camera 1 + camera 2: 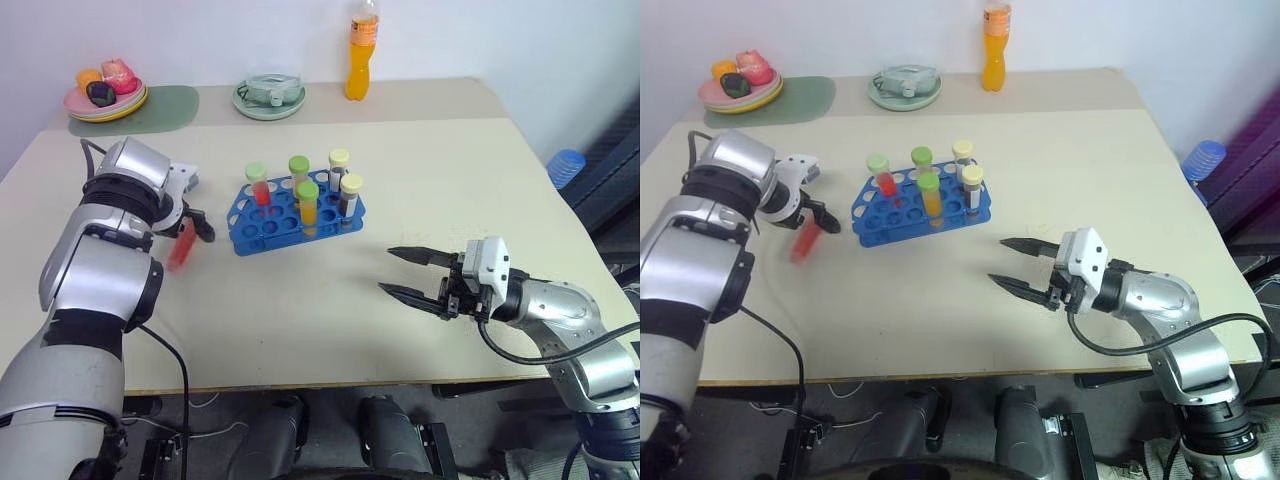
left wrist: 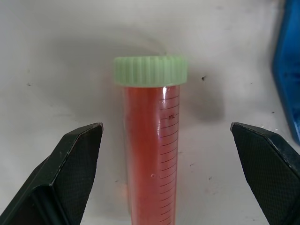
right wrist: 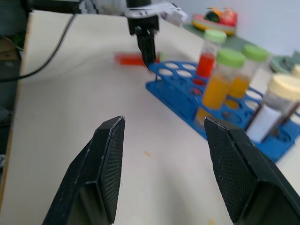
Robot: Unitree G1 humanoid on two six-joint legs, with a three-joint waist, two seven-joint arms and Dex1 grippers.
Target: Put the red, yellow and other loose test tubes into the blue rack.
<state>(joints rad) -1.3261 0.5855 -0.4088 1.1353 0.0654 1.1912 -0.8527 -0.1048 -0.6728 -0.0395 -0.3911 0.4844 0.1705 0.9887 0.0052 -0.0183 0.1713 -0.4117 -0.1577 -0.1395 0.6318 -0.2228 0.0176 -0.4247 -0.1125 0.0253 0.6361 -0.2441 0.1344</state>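
One loose test tube point(image 2: 150, 154), red with a green cap, lies on the table left of the blue rack point(image 1: 250, 232); it also shows as a red tube point(image 1: 181, 245) in the left eye view. My left gripper point(image 2: 165, 127) points down over it, open, one finger on each side and apart from it. The rack holds several upright capped tubes: a red one point(image 1: 259, 186), orange-yellow ones point(image 1: 307, 204) and cream-capped ones point(image 1: 350, 195). My right gripper point(image 1: 400, 272) hovers open and empty over the table, right of the rack and pointing toward it.
A tall orange drink bottle point(image 1: 361, 50) and a pale-green dish point(image 1: 269, 98) stand at the back edge. A plate of toy food point(image 1: 105, 92) sits on a green mat point(image 1: 165, 108) at the back left. A blue object point(image 1: 565, 166) lies beyond the right edge.
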